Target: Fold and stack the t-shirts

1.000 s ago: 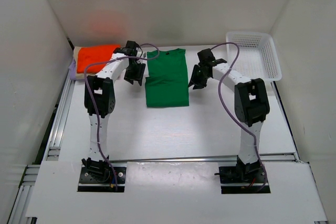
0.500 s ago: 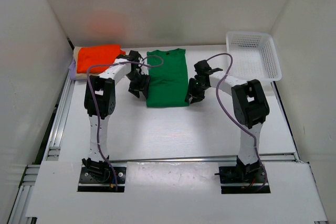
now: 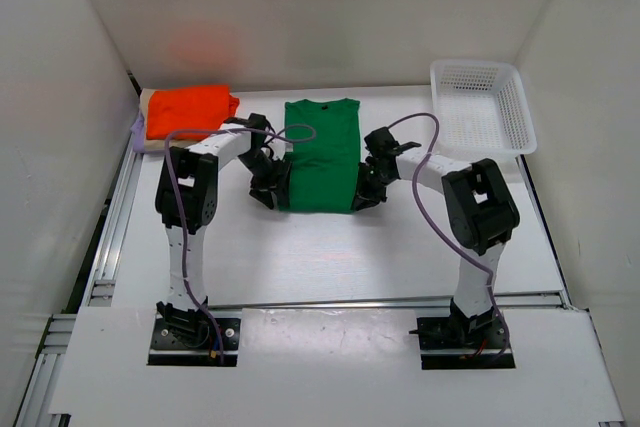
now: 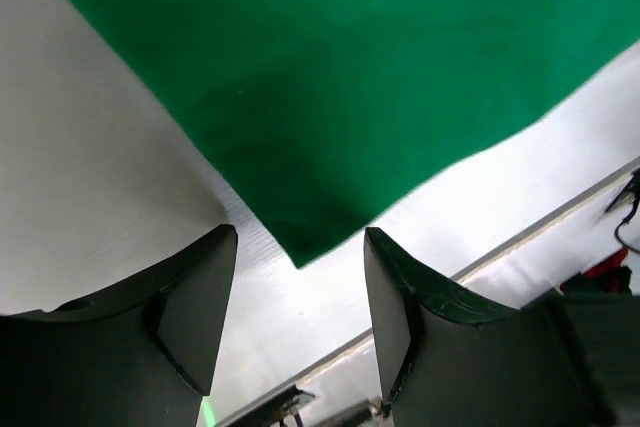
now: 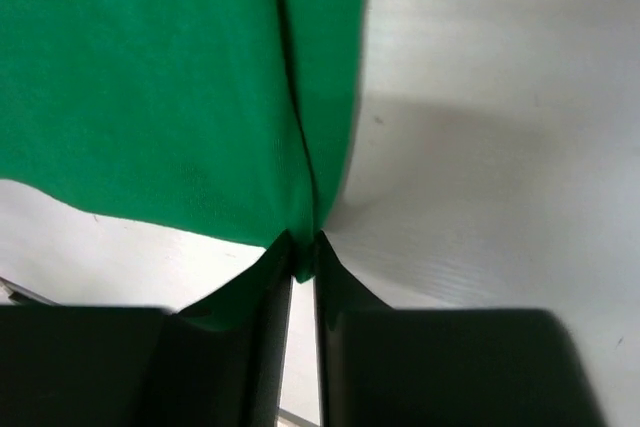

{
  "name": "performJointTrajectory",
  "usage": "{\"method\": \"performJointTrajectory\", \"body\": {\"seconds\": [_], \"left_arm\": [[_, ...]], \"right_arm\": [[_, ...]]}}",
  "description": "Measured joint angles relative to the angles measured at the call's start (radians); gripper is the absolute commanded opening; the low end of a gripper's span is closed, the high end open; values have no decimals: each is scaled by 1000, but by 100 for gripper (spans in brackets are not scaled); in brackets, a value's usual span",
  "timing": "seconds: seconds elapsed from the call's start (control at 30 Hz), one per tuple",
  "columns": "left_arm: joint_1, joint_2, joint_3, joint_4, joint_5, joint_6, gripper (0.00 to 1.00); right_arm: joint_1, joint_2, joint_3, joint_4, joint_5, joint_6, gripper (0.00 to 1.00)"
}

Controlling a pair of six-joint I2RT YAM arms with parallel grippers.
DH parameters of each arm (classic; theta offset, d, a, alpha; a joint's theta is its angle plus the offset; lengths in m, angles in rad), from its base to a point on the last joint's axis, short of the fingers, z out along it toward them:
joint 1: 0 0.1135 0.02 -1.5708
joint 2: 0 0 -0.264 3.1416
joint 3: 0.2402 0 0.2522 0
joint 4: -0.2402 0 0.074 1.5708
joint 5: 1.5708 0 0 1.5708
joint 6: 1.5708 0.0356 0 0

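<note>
The green t-shirt [image 3: 320, 155] lies flat on the table, folded into a long rectangle. My left gripper [image 3: 270, 190] is open at its near left corner, which lies between the jaws in the left wrist view [image 4: 300, 237]. My right gripper [image 3: 364, 193] is shut on the near right corner of the green t-shirt [image 5: 200, 97]. The orange-red t-shirt [image 3: 188, 109] sits folded on a stack at the far left, with beige [image 3: 147, 107] and lavender [image 3: 137, 128] edges showing beneath it.
A white mesh basket [image 3: 482, 105] stands at the far right corner. White walls enclose the table on three sides. A metal rail [image 3: 110, 227] runs along the table's left edge.
Both grippers moved toward me along the sides of the green t-shirt to its near corners. The right gripper closed on the near right corner.
</note>
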Motion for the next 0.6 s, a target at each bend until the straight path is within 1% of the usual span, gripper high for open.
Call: {"method": "performJointTrajectory", "body": {"seconds": [0.1, 0.27, 0.4, 0.43, 0.5, 0.53, 0.57, 0.6], "left_arm": [[-6, -1, -41, -9, 4, -5, 64], [-12, -22, -73, -8, 0, -8, 64], [-15, -23, -70, -8, -7, -8, 59], [-17, -22, -68, -4, -13, -8, 52], [-18, -18, -58, -1, -20, -8, 42], [-18, -10, -47, 0, -22, -5, 36], [-18, -4, -39, 3, -23, -6, 23], [-18, 6, -28, 3, -23, -6, 18]], "right_arm": [[0, -22, -39, 0, 0, 9, 35], [0, -51, -68, 0, -3, 14, 36], [0, -51, -72, 4, -7, 21, 36], [0, -51, -72, 7, -9, 24, 35], [0, -51, -72, 15, -18, 28, 31], [0, -51, -72, 19, -24, 29, 26], [0, -51, -72, 22, -29, 29, 22], [0, -51, -72, 24, -33, 32, 19]]}}
